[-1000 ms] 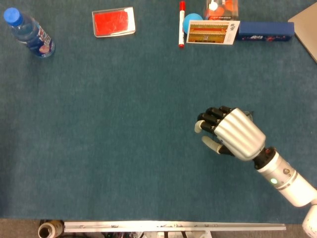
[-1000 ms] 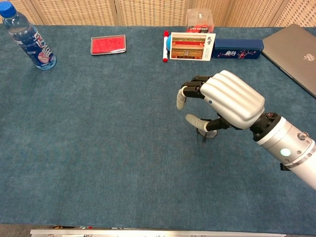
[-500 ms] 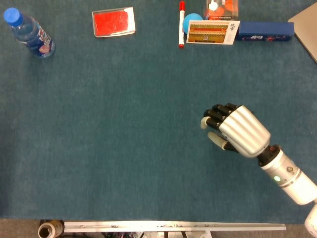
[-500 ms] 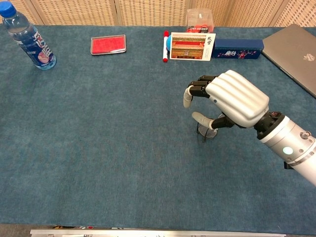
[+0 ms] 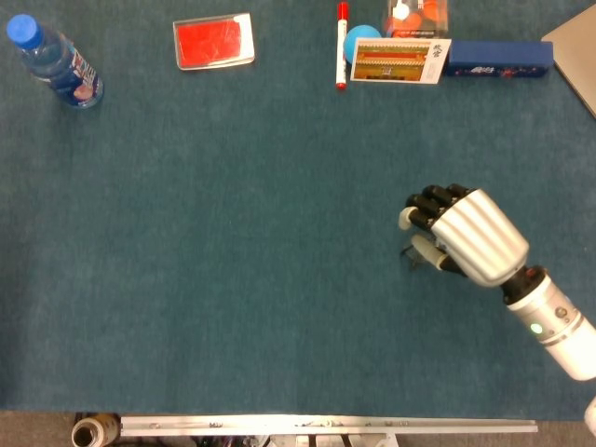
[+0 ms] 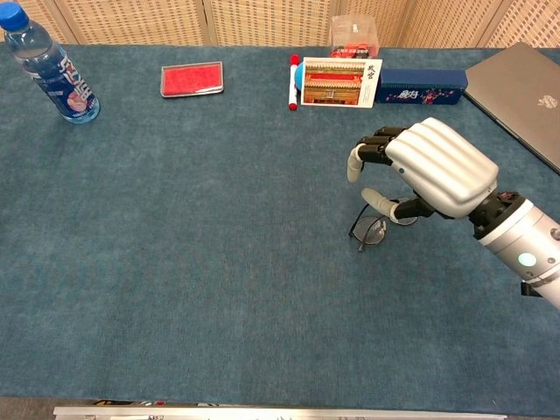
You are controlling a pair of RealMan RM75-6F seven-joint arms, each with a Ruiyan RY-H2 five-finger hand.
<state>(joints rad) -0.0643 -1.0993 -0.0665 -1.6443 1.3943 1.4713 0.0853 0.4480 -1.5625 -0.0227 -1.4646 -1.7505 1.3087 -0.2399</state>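
The right hand, silver-backed with black fingers and pale fingertips, hovers over the right half of the blue-green felt table, with its fingers curled downward and its thumb tucked beneath them. Below the thumb lies a pair of thin, dark wire-framed eyeglasses on the felt. One round lens shows plainly in the chest view, while the far side of the frame runs under the palm and out of sight. The thumb tip sits just above or against the frame (the pictures do not settle which), but the hand does not hold the eyeglasses and merely cups the air over them. In the head view the right hand covers almost all of the eyeglasses, leaving only a sliver of dark wire at the thumb. The left hand shows in neither view.

Along the far edge stand a clear plastic water bottle with a blue cap, a flat red pad in a clear case, a red-capped white marker, a picture card of a red building propped before a blue ball, a long dark blue box and a clear box with orange contents. A grey laptop lies shut at the right edge.
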